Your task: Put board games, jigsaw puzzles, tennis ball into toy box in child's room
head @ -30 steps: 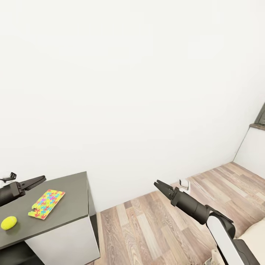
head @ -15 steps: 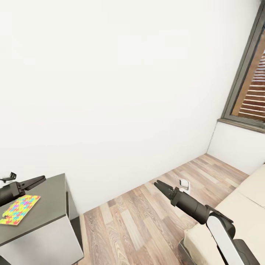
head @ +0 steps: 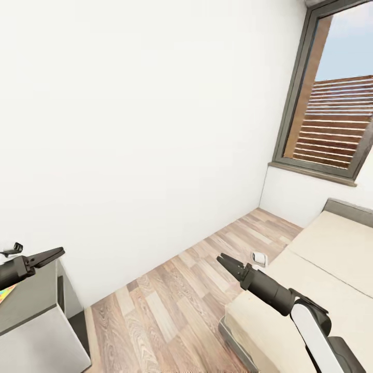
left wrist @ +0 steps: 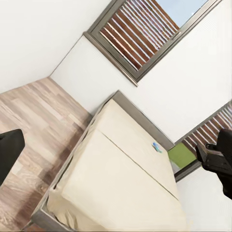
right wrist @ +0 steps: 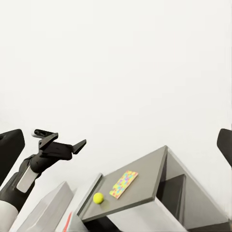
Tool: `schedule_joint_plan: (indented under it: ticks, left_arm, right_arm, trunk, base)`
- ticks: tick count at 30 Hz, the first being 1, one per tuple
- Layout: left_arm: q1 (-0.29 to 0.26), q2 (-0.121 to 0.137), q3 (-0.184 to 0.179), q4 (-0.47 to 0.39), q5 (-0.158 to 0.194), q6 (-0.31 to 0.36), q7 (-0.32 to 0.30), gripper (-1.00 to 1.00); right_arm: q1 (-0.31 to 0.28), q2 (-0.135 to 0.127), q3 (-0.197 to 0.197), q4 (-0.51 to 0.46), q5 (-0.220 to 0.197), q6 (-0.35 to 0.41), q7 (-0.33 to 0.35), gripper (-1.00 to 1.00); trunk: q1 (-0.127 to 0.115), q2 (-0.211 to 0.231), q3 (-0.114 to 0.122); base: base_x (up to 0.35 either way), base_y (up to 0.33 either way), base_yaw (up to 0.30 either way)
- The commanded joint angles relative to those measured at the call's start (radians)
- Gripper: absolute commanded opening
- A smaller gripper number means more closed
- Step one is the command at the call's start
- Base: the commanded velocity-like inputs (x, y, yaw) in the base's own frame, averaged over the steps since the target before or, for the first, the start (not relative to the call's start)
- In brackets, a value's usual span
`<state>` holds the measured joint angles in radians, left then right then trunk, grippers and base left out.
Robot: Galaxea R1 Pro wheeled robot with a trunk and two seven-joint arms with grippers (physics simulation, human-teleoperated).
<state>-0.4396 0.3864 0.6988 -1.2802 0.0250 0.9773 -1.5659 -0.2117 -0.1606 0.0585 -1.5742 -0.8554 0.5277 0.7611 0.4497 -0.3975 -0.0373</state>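
Observation:
My left gripper [head: 56, 253] hangs open and empty over the dark grey side unit of the table [head: 31, 298]. A sliver of a jigsaw puzzle [head: 4, 294] shows at the picture's left edge. My right gripper [head: 221, 258] is open and empty above the near corner of the bed [head: 321, 259]. In the right wrist view the tennis ball [right wrist: 98, 197] and a jigsaw puzzle [right wrist: 123, 183] lie on the side unit [right wrist: 145, 186], below the left gripper [right wrist: 77, 143]. In the left wrist view a small blue-green board game [left wrist: 156, 147] lies on the mattress [left wrist: 111, 188]. The toy box is out of view.
A white wall fills the middle, with a wood-plank floor [head: 171, 300] strip between table and bed. A dark-framed window [head: 331, 109] with brown slats stands above the head of the bed. The small white piece by the bed is part of my right wrist.
The whole view has swung to the right: the side unit, puzzle and ball slid off to the left while the window and bed came in. Both arms hold the same pose.

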Motion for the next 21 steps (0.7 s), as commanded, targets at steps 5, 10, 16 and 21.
schedule_joint_plan:
  ticks: [5, 10, 16, 21]
  left_arm:
    - [-0.001, 0.0, 0.001, -0.001, -0.002, 0.011, -0.005, 1.0]
    - [-0.001, 0.001, 0.001, -0.001, -0.002, 0.011, -0.005, 1.0]
    - [-0.001, 0.001, 0.001, -0.001, -0.002, 0.011, -0.005, 1.0]
    - [-0.001, 0.001, 0.001, -0.001, -0.002, 0.011, -0.005, 1.0]
  right_arm:
    - [-0.001, -0.001, 0.001, 0.0, -0.01, 0.007, -0.002, 1.0]
    - [-0.001, -0.001, 0.001, 0.0, -0.011, 0.008, -0.003, 1.0]
    - [-0.002, -0.001, 0.0, 0.001, -0.011, 0.008, -0.004, 1.0]
    - [-0.001, -0.001, 0.0, 0.002, -0.012, 0.008, -0.006, 1.0]
  trunk:
    - [0.0, -0.002, -0.001]
    - [0.0, -0.002, 0.001]
    - [0.0, -0.002, 0.003]
    - [0.0, -0.002, 0.005]
  base:
    - [-0.204, -0.212, -0.279]
    - [-0.204, -0.212, -0.279]
    - [-0.202, -0.212, -0.279]
    - [-0.201, -0.212, -0.279]
